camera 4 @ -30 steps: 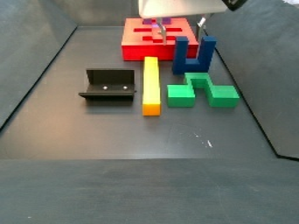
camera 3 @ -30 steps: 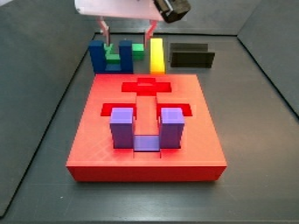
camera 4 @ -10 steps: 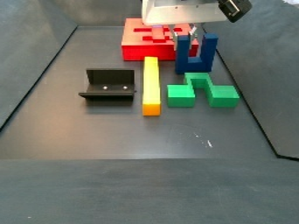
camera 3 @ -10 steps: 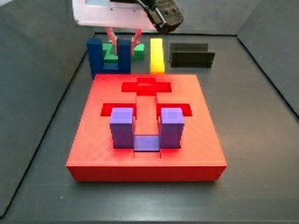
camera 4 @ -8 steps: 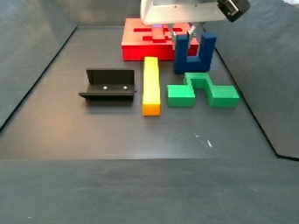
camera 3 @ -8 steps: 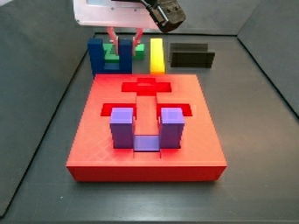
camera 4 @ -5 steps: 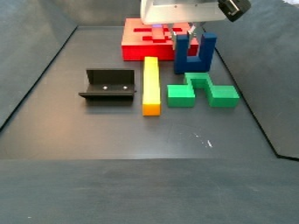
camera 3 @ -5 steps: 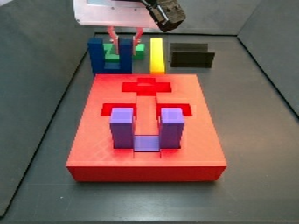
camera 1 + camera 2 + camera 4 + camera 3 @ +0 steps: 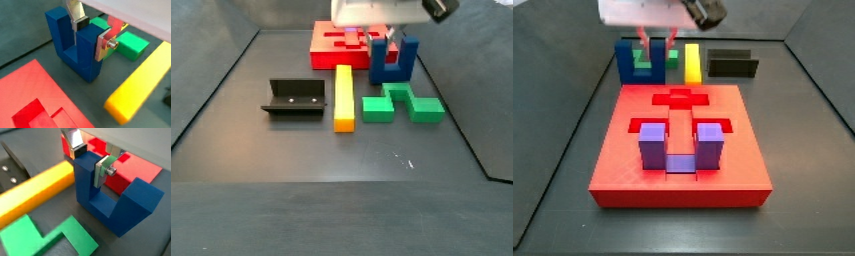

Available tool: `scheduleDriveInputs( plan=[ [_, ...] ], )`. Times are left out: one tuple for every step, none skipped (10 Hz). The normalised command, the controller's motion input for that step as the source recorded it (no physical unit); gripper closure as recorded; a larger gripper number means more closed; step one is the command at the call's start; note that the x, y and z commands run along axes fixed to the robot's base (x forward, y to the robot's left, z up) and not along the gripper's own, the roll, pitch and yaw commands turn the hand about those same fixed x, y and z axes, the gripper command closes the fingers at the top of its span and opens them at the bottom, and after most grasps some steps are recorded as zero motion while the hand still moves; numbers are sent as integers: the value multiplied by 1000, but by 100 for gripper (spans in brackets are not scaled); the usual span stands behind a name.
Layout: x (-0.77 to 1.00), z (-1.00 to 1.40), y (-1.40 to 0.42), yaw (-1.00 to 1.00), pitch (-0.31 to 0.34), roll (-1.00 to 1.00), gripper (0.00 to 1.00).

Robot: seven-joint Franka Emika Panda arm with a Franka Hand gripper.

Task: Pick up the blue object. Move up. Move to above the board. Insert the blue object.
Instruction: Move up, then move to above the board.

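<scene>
The blue object [image 9: 73,55] is a navy U-shaped block held prongs-up just above the floor just behind the board; it also shows in the other wrist view [image 9: 107,203] and in both side views [image 9: 625,60] [image 9: 385,67]. My gripper [image 9: 90,32] straddles one prong, a finger against each side of it, as the other wrist view [image 9: 90,160] and both side views [image 9: 656,45] [image 9: 382,40] also show. The block has just left the floor. The board [image 9: 627,170] is the big red slab with a cross-shaped recess, seen also in a side view [image 9: 322,45].
A purple U-shaped block [image 9: 679,145] stands in the board's near recess. A green block [image 9: 401,103] and a long yellow bar [image 9: 344,95] lie beside the blue object. The black fixture [image 9: 294,98] stands on the bar's other side. Dark walls ring the floor.
Since three seconds ago my gripper has closed on the blue object's prong. Over the last second it has begun to rise and the block has come up with it.
</scene>
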Motion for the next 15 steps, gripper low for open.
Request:
scheduleDriveInputs(
  plan=[
    [-90, 680, -9, -9, 37, -6, 100],
    [-57, 383, -6, -2, 15, -37, 100],
    [0, 1400, 0, 0, 0, 0, 100],
    [-9, 1400, -2, -2, 31, -6, 100],
    [-38, 1400, -3, -4, 29, -32, 100],
    [-1, 1400, 5, -5, 12, -49, 100],
    [49, 982, -1, -6, 73, -55, 100],
    [36, 649, 4, -8, 89, -54, 100],
    [30, 448, 7, -2, 73, -55, 100],
    [18, 214, 4, -7, 46, -54, 100],
    [467, 351, -1400, -341, 66, 7, 100],
    [467, 307, -1400, -321, 56, 27, 100],
    [530, 287, -1400, -146, 139, 82, 100],
    [602, 304, -1400, -74, 178, 49, 100],
    [443, 221, -976, -41, 192, 60, 100]
  ],
)
